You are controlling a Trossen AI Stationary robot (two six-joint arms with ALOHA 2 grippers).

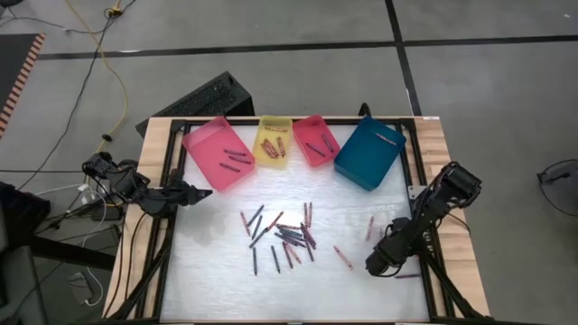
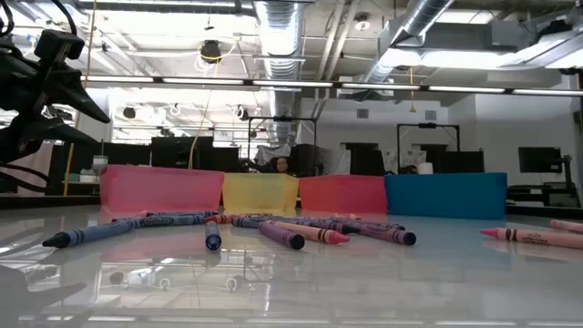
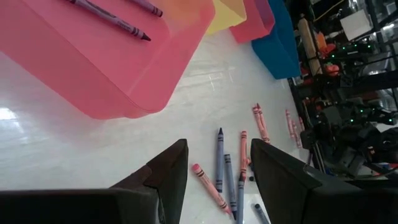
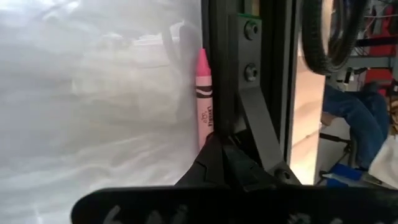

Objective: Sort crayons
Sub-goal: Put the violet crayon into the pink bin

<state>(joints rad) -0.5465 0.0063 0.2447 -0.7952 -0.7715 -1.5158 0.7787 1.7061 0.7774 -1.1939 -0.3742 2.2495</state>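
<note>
Several crayons lie scattered on the white table top, in a loose heap at its middle; they also show in the low view. A few more lie in the pink tray, the yellow tray and the red tray. My left gripper hovers open at the table's left side, beside the pink tray. My right gripper is shut, low at the table's right edge. Its tips stand at the near end of a pink crayon that lies flat along the black frame rail. My right gripper's shut fingertips slant down from above at the pink crayon's near end. They cover that end, so I cannot tell whether they touch it. The crayon lies flat on the table along the rail.
A blue tray stands at the far right of the tray row. Single crayons lie between the heap and my right arm. The black frame rail runs along the table's right edge. Bare table top lies toward the near edge.
</note>
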